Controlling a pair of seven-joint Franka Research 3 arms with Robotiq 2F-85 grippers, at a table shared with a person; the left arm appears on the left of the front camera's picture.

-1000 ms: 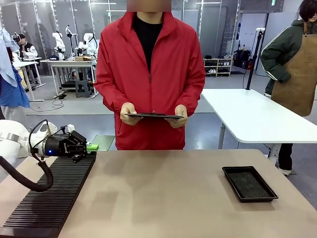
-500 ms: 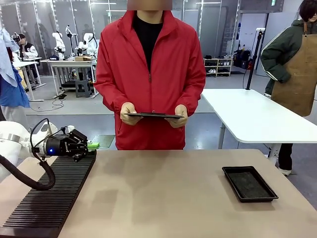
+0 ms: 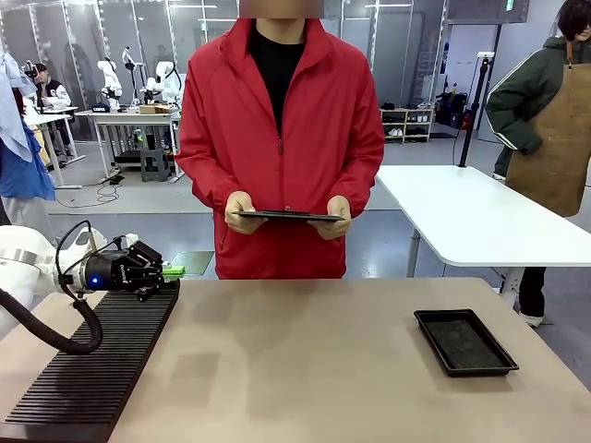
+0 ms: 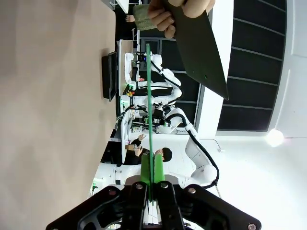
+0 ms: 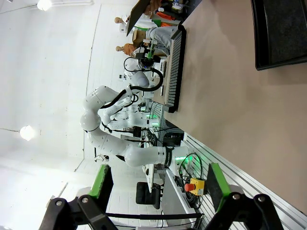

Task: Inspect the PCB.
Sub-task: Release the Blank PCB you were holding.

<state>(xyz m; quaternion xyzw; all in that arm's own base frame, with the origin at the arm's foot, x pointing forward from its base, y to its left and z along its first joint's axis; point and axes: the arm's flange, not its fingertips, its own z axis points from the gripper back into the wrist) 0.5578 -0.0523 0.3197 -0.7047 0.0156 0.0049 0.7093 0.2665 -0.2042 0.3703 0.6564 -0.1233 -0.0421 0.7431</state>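
Black, green-padded left gripper is found pressed fully together on the PCB, a small thin pale green rectangular board, which is pinched by one end between the pads. Compared with a second earlier, gripper and board are seen all but unmoved. Over the last half second no shift can be made out. From this it is judged that the board has been brought to a presenting pose, and that the inspection itself is due rather than done.

The board's long axis is laid along the fingers, with the free end pointed away from the wrist, toward the robot's right. In the left wrist view the PCB is met edge-on as a thin green line, so it is judged to be held level, faces up and down. It is carried above the far end of a long black ribbed rack on the tan table, apparently without touching it. Beyond, a dark flat tablet is held in both hands by a person in a red jacket. A shallow black rectangular tray lies well apart at the right. The right gripper is spread wide, with nothing between its fingers.
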